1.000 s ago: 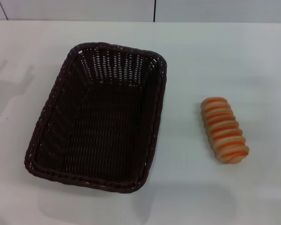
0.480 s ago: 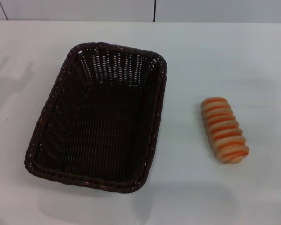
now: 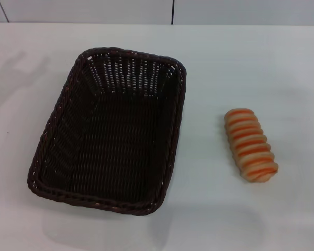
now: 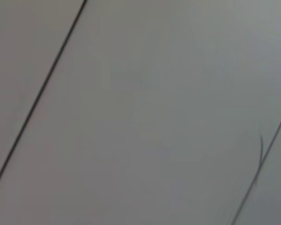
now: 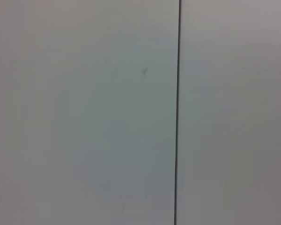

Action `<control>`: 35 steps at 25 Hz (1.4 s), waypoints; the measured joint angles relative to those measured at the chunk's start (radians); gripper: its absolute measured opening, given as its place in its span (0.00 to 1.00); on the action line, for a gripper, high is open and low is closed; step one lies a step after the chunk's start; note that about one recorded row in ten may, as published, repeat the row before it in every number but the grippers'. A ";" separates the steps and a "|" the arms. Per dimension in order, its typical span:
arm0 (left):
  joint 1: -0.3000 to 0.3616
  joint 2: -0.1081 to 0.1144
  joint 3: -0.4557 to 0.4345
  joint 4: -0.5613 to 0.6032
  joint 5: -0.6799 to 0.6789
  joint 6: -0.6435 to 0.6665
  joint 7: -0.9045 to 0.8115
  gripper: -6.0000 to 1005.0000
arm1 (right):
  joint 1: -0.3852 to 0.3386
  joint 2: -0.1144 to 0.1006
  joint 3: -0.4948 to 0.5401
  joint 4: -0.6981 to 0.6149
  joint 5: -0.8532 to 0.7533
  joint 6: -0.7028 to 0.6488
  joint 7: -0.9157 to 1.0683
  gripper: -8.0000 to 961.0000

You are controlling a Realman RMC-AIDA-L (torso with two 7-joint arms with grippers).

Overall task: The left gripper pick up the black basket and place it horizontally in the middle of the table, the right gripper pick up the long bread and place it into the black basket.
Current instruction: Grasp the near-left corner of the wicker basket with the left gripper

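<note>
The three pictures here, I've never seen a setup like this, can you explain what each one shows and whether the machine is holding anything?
This is a two-armed robot. One picture comes from its head camera, looking down at a white table. On it sit a black basket, empty, and to its right, apart from it, a long bread. The other two pictures come from cameras on the wrists; both show only plain pale panels with dark seams. Neither the left gripper nor the right gripper appears in any picture, so nothing can be seen held.
</note>
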 joint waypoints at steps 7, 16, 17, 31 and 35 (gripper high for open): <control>-0.026 0.022 0.001 -0.253 0.281 -0.109 -0.367 0.81 | 0.000 0.000 0.003 0.007 0.014 0.001 0.000 0.84; -0.171 0.024 0.017 -0.472 0.670 -0.370 -0.653 0.79 | 0.001 0.000 0.003 0.011 0.014 0.001 0.000 0.84; -0.181 0.021 0.022 -0.478 0.693 -0.382 -0.663 0.79 | 0.002 0.000 0.004 0.011 0.014 0.001 0.000 0.84; -0.335 0.007 0.248 -0.432 1.060 -0.450 -0.775 0.77 | 0.004 -0.001 0.004 0.005 0.014 -0.001 0.000 0.84; -0.359 -0.013 0.289 -0.378 1.108 -0.453 -0.779 0.76 | -0.001 -0.001 0.007 0.004 0.013 -0.004 0.000 0.84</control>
